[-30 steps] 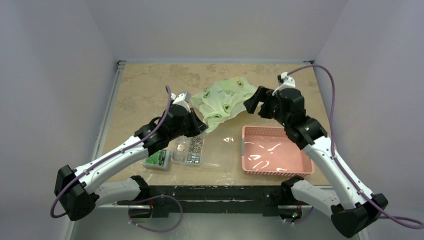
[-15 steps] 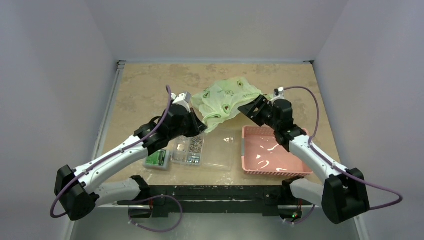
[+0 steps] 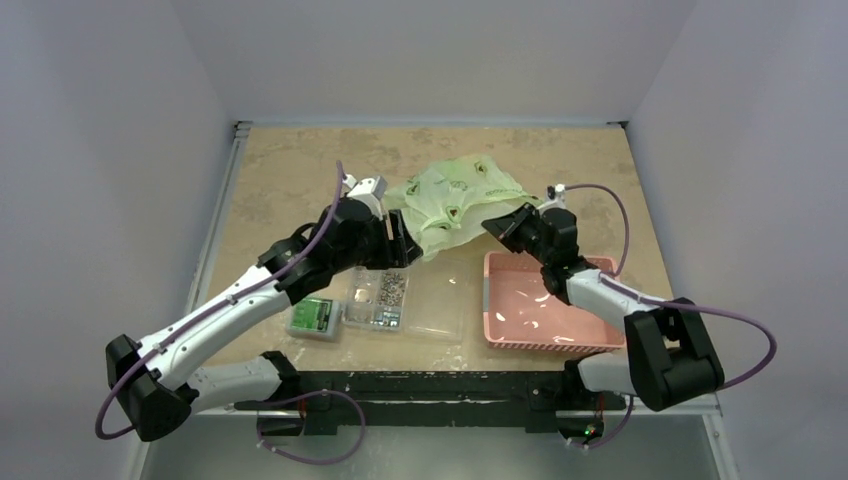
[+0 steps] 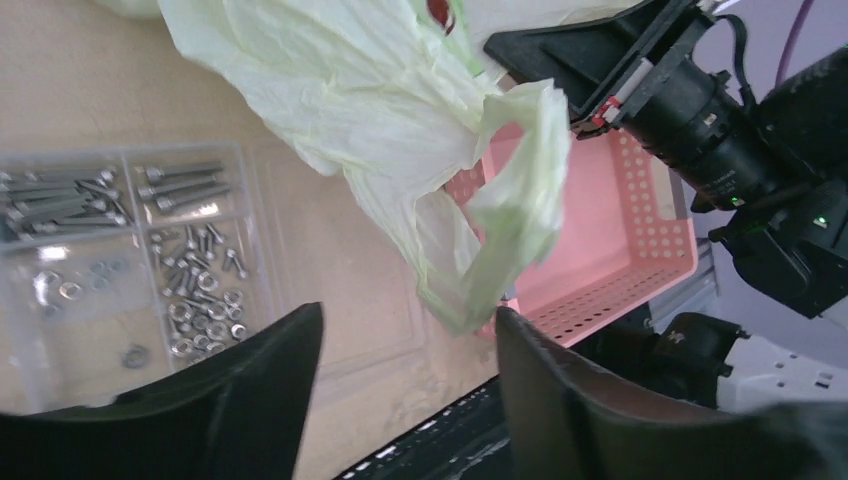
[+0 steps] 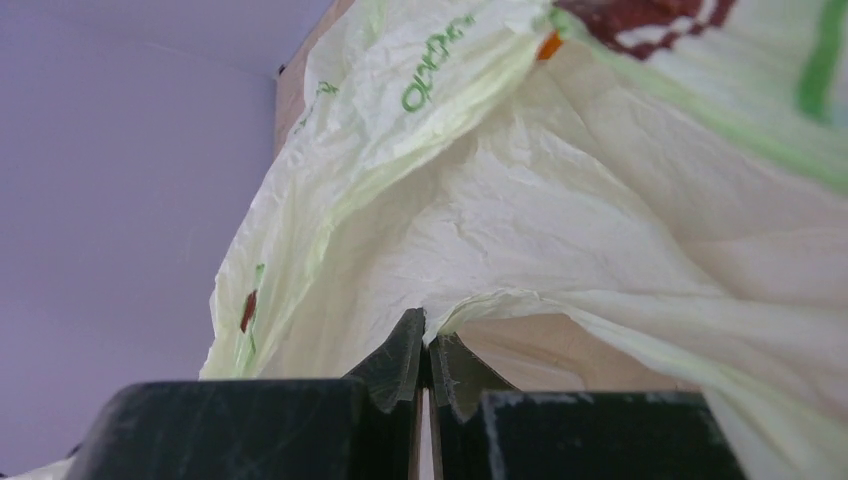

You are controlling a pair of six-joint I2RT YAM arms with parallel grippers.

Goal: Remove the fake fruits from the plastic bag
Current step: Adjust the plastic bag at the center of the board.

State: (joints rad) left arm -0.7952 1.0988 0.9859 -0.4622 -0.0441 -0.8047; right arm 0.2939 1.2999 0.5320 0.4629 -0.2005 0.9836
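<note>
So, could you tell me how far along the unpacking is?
Nothing looks done: no fruit shows on the table or in the pink basket. In hand: the right claw is shut on the plastic bag, the left claw open beside its handle. All the fruit is left to take out.

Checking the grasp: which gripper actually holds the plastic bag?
The right gripper: its jaws are shut on a fold of the plastic bag, whereas the left gripper stands open, with the bag hanging loose ahead of it.
</note>
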